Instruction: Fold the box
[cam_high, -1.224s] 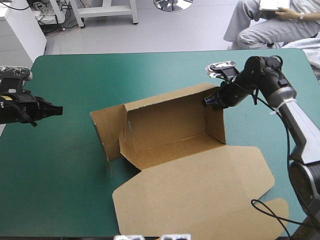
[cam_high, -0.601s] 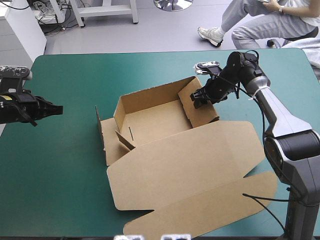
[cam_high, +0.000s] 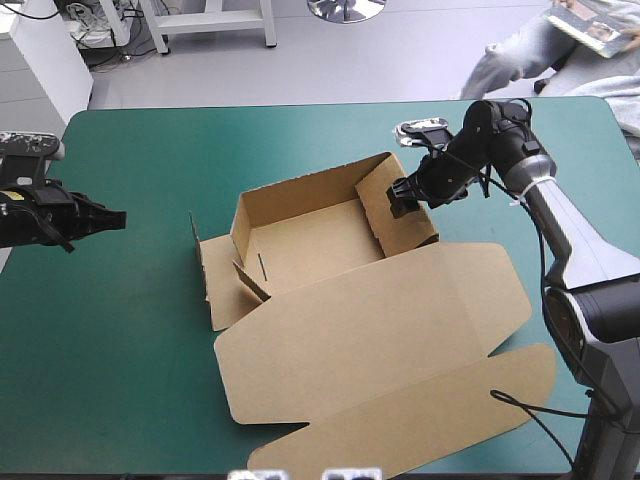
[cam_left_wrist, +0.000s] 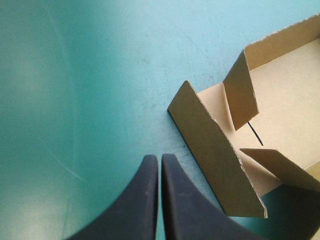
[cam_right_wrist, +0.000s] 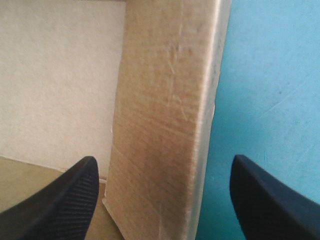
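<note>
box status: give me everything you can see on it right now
The box is plain brown board, half formed, near the table's middle on the teal-green cover. Far wall and right wall stand upright. The left end panel stands too, splayed apart from the tray, with a small flap leaning inward. The lid lies flat toward the near edge. The open right tool straddles the right wall's top; contact can't be confirmed.

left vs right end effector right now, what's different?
The left end effector is shut; the right end effector is open. The left one sits over bare teal-green cover, apart from the box; the right one straddles the box's raised end wall. Both have black fingers.
</note>
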